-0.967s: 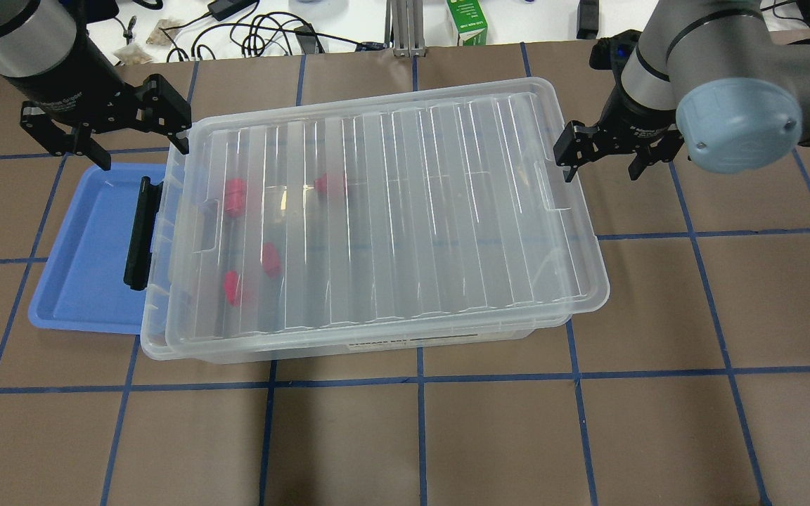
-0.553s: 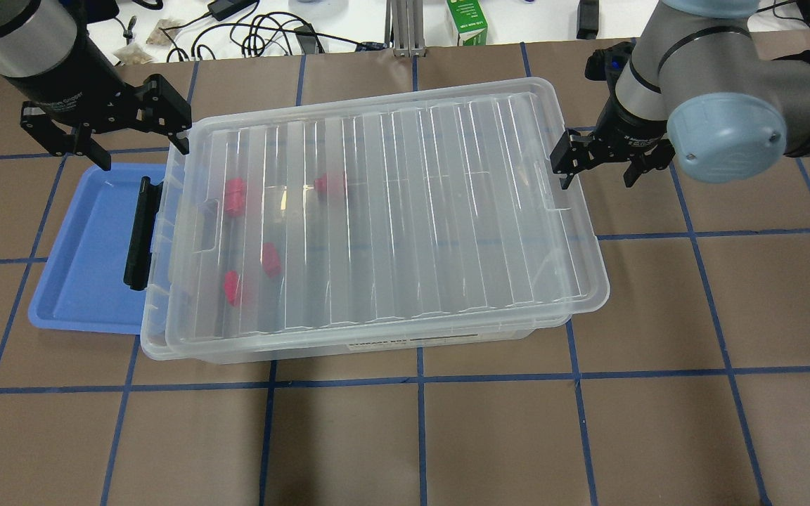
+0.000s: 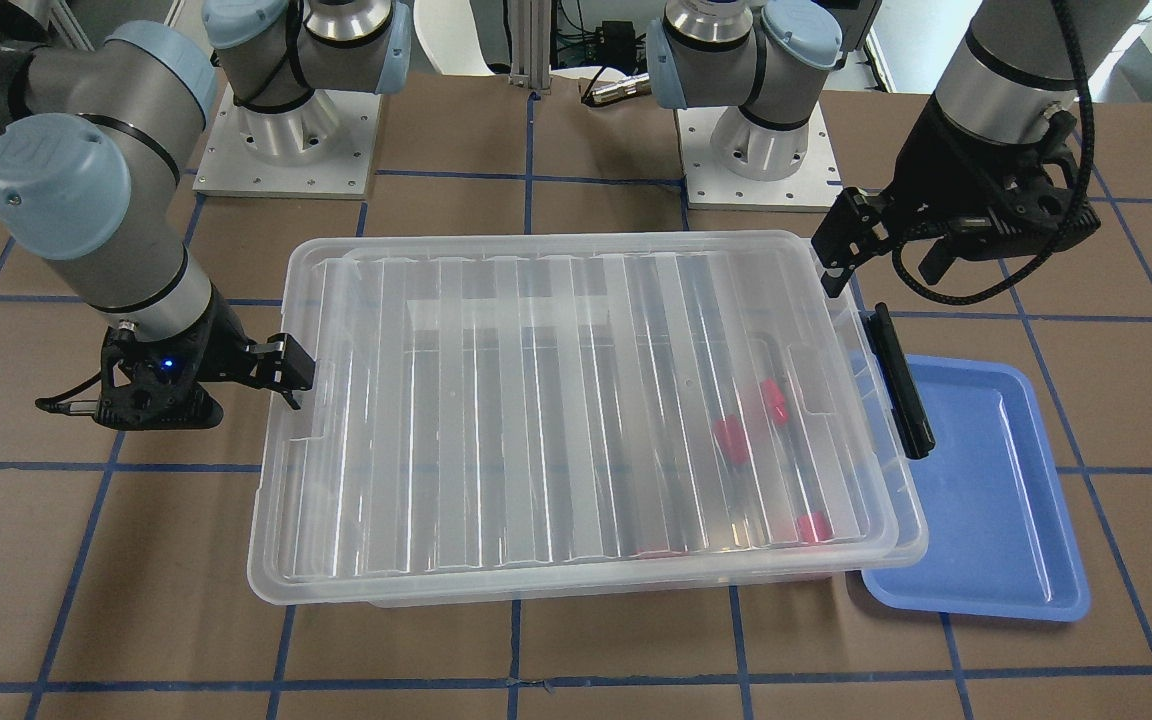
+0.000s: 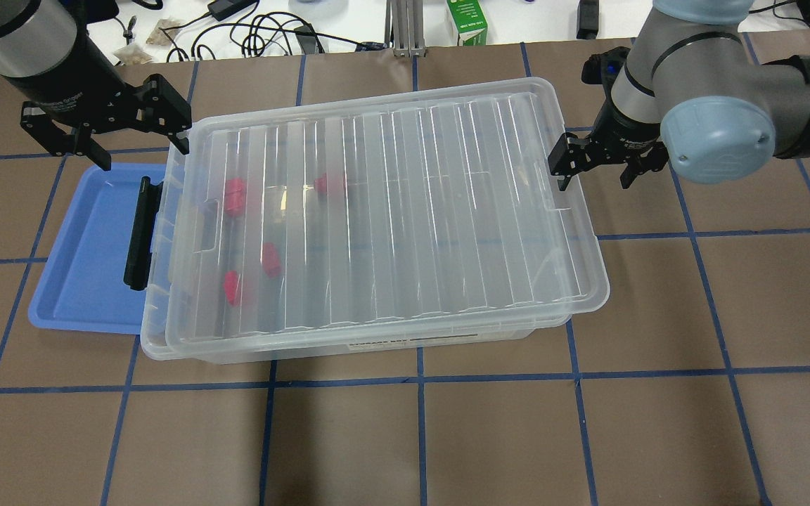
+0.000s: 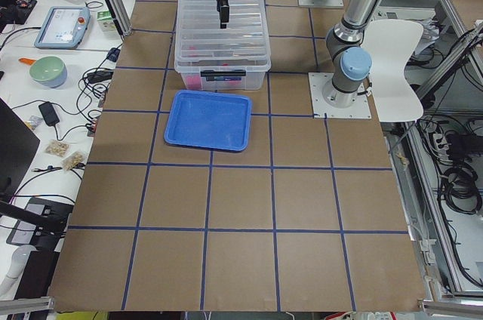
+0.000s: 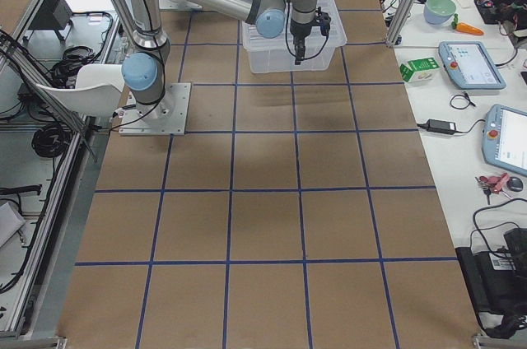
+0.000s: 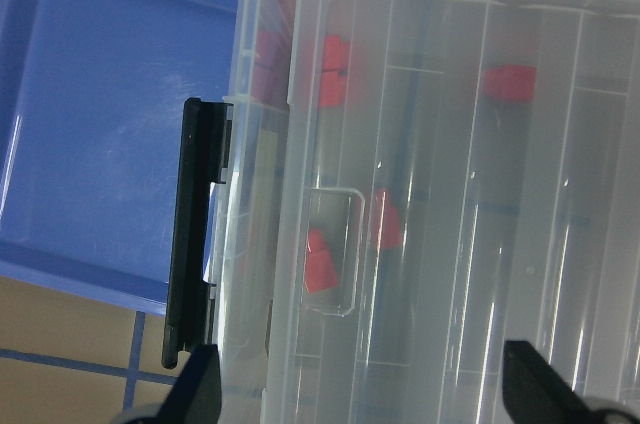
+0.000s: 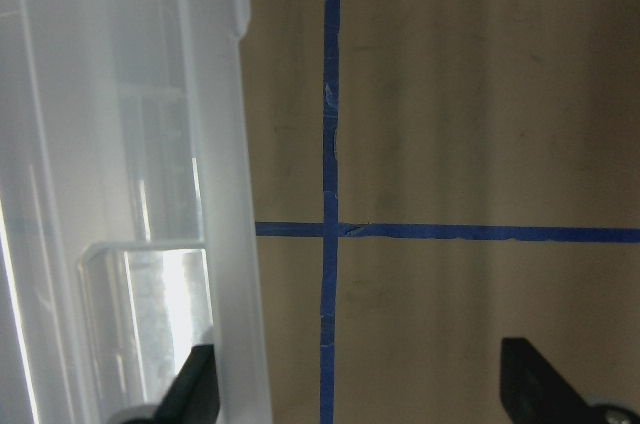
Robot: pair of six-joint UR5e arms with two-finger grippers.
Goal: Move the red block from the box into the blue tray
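Observation:
Several red blocks (image 4: 235,195) (image 7: 335,69) lie in the clear box (image 4: 377,348), near its black-latch end (image 4: 139,233). A ribbed clear lid (image 4: 412,211) lies over the box, slightly shifted. The blue tray (image 4: 88,260) (image 7: 90,144) sits beside the latch end, partly under it. My left gripper (image 4: 139,149) (image 7: 360,394) is open and empty, above the tray's far edge and the box's far left corner. My right gripper (image 4: 593,181) is open and empty at the lid's right end. In the right wrist view one finger (image 8: 195,389) is over the lid rim (image 8: 225,194).
A green carton (image 4: 467,21) and cables (image 4: 257,31) lie beyond the table's far edge. The arm bases (image 3: 286,130) stand on the robot's side of the box. Brown table with a blue tape grid (image 4: 419,436) stretches in front of the box.
My right gripper has moved down a little at the lid's right end, still open. The left gripper, box, lid and blocks have not moved.

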